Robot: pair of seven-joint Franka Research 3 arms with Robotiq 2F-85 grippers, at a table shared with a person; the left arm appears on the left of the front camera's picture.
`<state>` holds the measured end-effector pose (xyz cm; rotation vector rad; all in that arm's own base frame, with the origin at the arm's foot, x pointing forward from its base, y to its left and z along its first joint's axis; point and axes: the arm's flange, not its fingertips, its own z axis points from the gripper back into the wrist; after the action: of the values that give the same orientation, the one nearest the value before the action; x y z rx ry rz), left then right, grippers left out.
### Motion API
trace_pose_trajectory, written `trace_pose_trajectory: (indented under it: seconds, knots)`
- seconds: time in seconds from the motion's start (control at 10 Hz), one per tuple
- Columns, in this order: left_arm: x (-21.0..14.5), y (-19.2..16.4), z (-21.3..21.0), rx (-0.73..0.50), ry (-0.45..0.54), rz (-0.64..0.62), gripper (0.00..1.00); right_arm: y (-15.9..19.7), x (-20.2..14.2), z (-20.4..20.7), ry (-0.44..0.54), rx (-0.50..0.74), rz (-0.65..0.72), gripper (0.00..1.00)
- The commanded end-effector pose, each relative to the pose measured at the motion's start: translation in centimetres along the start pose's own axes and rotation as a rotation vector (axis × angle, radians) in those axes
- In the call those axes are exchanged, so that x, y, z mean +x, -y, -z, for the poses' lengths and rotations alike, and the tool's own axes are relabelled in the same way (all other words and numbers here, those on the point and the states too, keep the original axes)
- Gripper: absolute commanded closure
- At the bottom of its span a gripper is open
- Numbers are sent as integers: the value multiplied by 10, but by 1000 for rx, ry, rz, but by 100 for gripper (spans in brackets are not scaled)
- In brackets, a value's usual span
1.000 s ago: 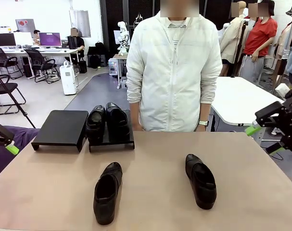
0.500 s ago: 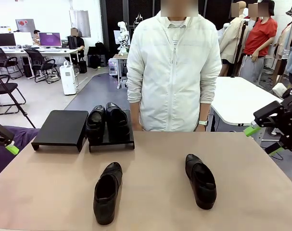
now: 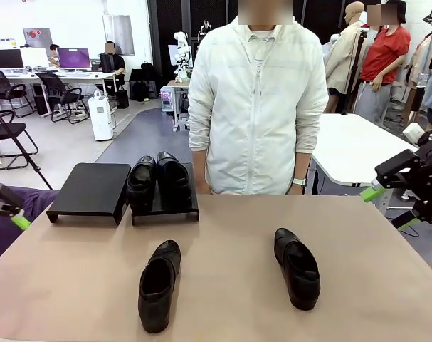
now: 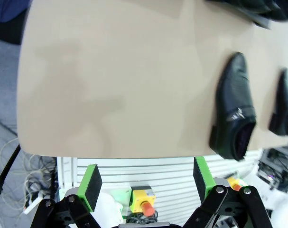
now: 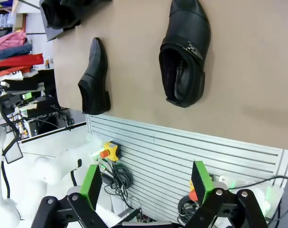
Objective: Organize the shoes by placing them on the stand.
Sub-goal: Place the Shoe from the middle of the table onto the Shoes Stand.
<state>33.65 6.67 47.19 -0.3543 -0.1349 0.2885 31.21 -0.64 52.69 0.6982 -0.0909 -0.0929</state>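
Note:
Two glossy black shoes lie loose on the tan table: one shoe (image 3: 159, 285) at front left and one shoe (image 3: 296, 267) right of centre, both toes toward the person. Another pair of shoes (image 3: 157, 179) sits on the right platform of the stand (image 3: 166, 212); the left platform (image 3: 91, 189) is bare. My left gripper (image 3: 6, 209) hangs off the table's left edge, and its wrist view shows it open (image 4: 147, 183) with a loose shoe (image 4: 235, 114) beyond. My right gripper (image 3: 390, 206) hovers off the right edge, open (image 5: 146, 184), far from the nearer shoe (image 5: 184, 52).
A person in a white jacket (image 3: 257, 100) stands at the far edge of the table (image 3: 223, 306), arms down. A white table (image 3: 358, 146) stands behind at right. The tan surface between and around the loose shoes is free.
The left gripper has slipped slightly toward the picture's left edge. The shoes, the stand and the person have not moved.

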Motion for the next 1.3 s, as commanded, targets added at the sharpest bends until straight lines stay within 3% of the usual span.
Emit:
trace_pose_trajectory:
  seconds: [0.0, 0.2, 0.4, 0.5, 0.6, 0.7, 0.8, 1.2]
  knots:
    - [-10, 87, 35, 177, -41, -82, 0, -2, 2, -3, -7, 14, -17, 0]
    - [-54, 200, 71, 204, -97, -106, 0, -2, 2, -3, -7, 14, -17, 0]
    - [-102, 262, 100, 173, -167, -164, 0, -2, 2, -3, -7, 14, -17, 0]
    - [-122, 271, 102, 103, -243, -99, 0, -2, 2, -3, -7, 14, -17, 0]
    - [-144, 274, 105, 113, -243, -32, 0, -2, 2, -3, -7, 14, -17, 0]
    - [-150, 277, 116, 148, -162, -51, 0, -2, 2, -3, -7, 14, -17, 0]
    - [-148, 293, 112, 150, -222, -80, 0, -2, 2, -3, -7, 14, -17, 0]
    - [-151, 293, 115, 146, -219, -70, 0, -2, 2, -3, -7, 14, -17, 0]
